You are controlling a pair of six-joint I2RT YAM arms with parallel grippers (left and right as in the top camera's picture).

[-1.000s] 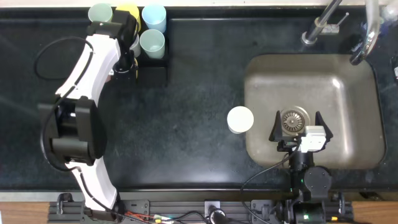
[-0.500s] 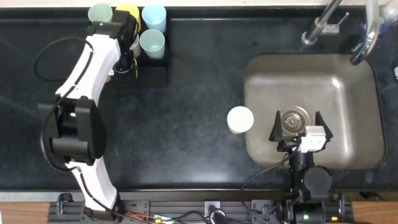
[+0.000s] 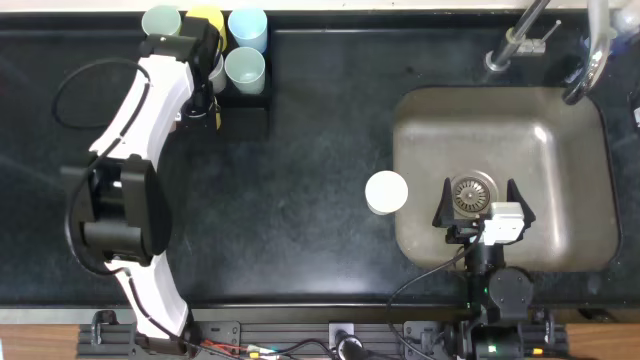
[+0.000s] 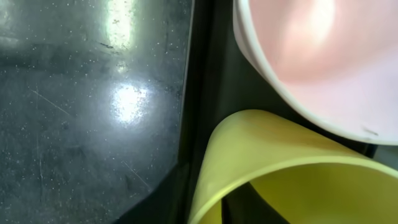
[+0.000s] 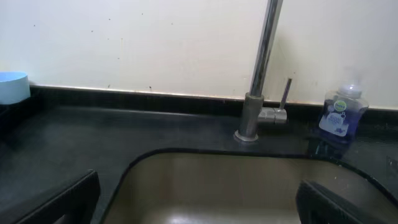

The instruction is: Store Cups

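Dark countertop (image 3: 300,200) runs across the top view, with a steel sink (image 3: 560,120) at 3 o'clock. A white cup (image 3: 386,192) stands alone just beside the sink's left rim, apparently mouth-up. At 11 o'clock a black rack (image 3: 245,115) holds several cups, including two blue, a green and a yellow one. The left gripper (image 3: 206,85) is there; its wrist view shows a yellow cup (image 4: 280,162) and a pink cup (image 4: 323,56) close up (whether it holds either cannot be told). The right gripper (image 3: 480,197) hangs over the sink at 4 o'clock, fingers spread wide and empty. The white cup is probably light, thin-walled plastic, stiff but smooth, so it could slip. A gentle pinch across its side wall, about halfway up, looks safest.
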